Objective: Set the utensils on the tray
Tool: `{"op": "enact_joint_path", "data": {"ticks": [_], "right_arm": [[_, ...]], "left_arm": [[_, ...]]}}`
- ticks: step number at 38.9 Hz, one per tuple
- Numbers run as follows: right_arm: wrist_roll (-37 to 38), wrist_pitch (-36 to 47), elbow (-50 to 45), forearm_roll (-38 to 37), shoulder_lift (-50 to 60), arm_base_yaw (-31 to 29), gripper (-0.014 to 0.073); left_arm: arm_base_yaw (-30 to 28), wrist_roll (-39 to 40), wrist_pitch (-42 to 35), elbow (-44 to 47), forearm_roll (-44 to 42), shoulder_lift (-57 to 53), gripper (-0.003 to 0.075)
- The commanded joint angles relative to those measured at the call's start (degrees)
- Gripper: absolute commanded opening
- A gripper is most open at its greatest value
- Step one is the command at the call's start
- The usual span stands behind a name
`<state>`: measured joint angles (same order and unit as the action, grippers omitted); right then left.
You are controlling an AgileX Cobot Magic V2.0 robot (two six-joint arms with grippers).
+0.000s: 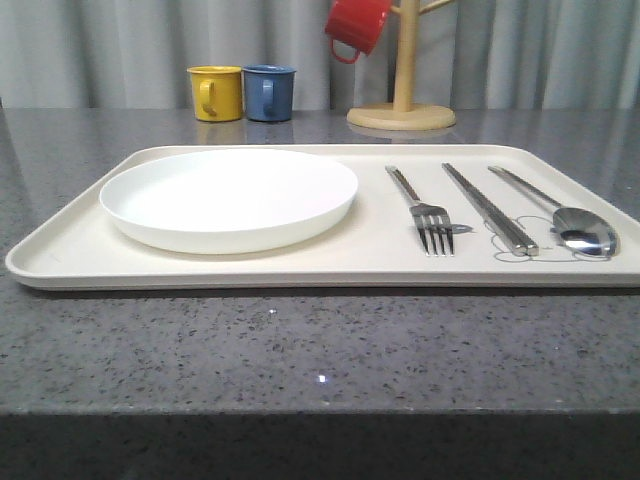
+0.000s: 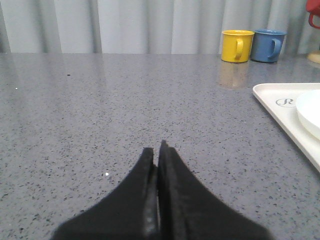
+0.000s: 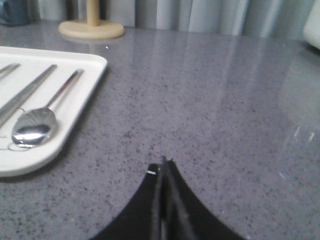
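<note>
The cream tray lies across the grey table. On it rest a round white plate at the left, then a silver fork, flat metal chopsticks and a silver spoon at the right. My left gripper hovers over bare table left of the tray, shut and empty; the plate's edge shows there. My right gripper is shut and empty over bare table right of the tray, near the spoon and chopsticks.
A yellow mug and a blue mug stand behind the tray. A wooden mug tree with a red mug hanging on it stands at the back right. Grey curtains close off the far side.
</note>
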<state>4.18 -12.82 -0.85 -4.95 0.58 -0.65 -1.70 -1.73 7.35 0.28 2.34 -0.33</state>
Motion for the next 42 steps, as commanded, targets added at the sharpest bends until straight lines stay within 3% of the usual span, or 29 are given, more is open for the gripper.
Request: {"op": "enact_joint_path", "data": {"ticks": [1,42], "right_arm": [[-0.4,5.7,-0.7,-0.1,1.0,-1.6,-0.0120],[-0.4,4.7,-0.6,-0.1,0.9,-1.5,-0.0120]], "left_arm": [[-0.1,0.5,-4.6,0.1,0.0,-1.3,-0.0018],[-0.1,0.5,-4.6,0.1,0.0,-1.3,-0.0018]]}}
